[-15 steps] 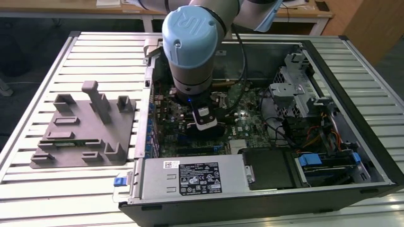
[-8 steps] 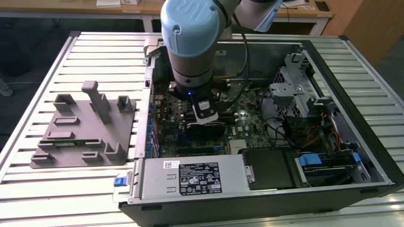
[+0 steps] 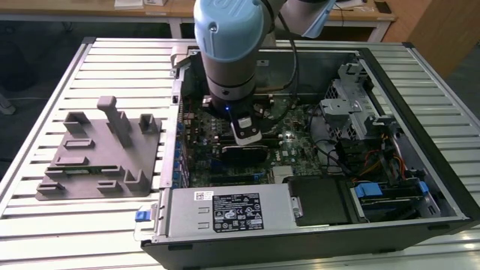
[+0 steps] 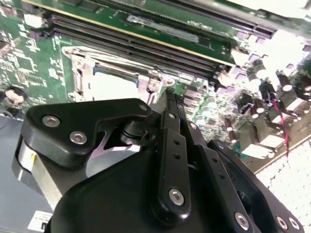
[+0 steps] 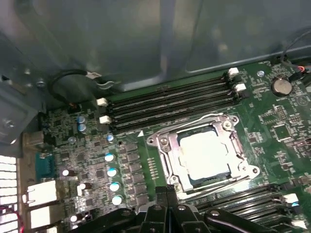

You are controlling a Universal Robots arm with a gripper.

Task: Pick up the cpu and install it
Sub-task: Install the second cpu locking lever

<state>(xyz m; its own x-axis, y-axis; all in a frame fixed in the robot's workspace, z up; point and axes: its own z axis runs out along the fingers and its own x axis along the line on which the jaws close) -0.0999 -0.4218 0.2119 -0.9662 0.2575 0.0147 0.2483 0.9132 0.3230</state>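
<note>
Seated in its socket frame (image 5: 204, 153), the cpu (image 5: 203, 154) is seen just beyond the gripper (image 5: 167, 194), whose fingers (image 5: 163, 196) are pressed together, empty.

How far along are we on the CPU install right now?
The cpu already sits inside the metal socket frame on the motherboard, so the pick and the placing look done. In the first wrist view the gripper sits shut at the socket's edge, holding nothing. Whether the frame is latched, I cannot tell.
</note>
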